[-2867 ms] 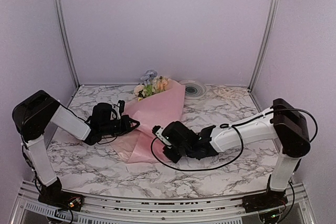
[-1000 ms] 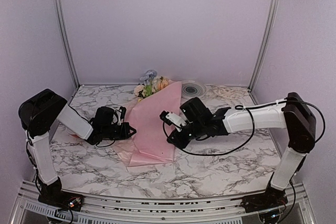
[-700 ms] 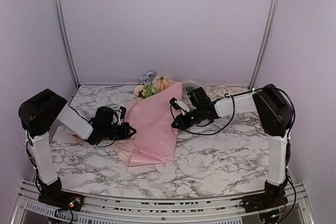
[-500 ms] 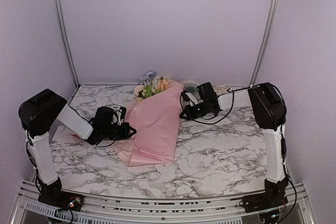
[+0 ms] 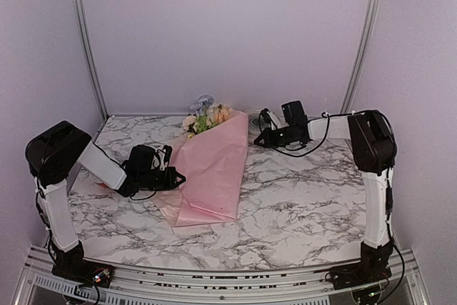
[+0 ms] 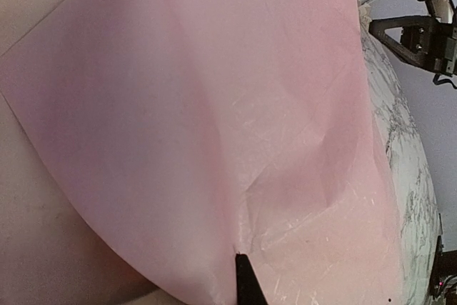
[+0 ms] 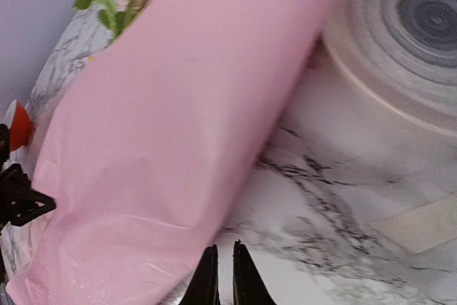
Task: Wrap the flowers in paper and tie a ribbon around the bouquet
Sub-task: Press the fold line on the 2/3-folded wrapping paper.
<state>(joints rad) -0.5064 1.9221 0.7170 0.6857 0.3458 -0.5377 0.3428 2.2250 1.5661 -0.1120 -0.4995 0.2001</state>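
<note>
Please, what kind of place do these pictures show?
Probably a robot test booth in a laboratory, not a flower shop. It has plain lilac walls framed by aluminium posts, a marble-patterned table, and a left arm and a right arm bolted at the table's near edge.

- The paper [image 5: 214, 169], soft pink, is folded into a long loose cone lying diagonally on the marble tabletop [image 5: 307, 198], narrow end toward the front, wide end toward the back wall
- The flowers [image 5: 203, 116] poke from that wide end: peach, white and pale blue blooms, green leaves
- The ribbon [image 7: 418, 225] is perhaps the blurred cream strip lying flat on the marble, apart from the paper
</note>
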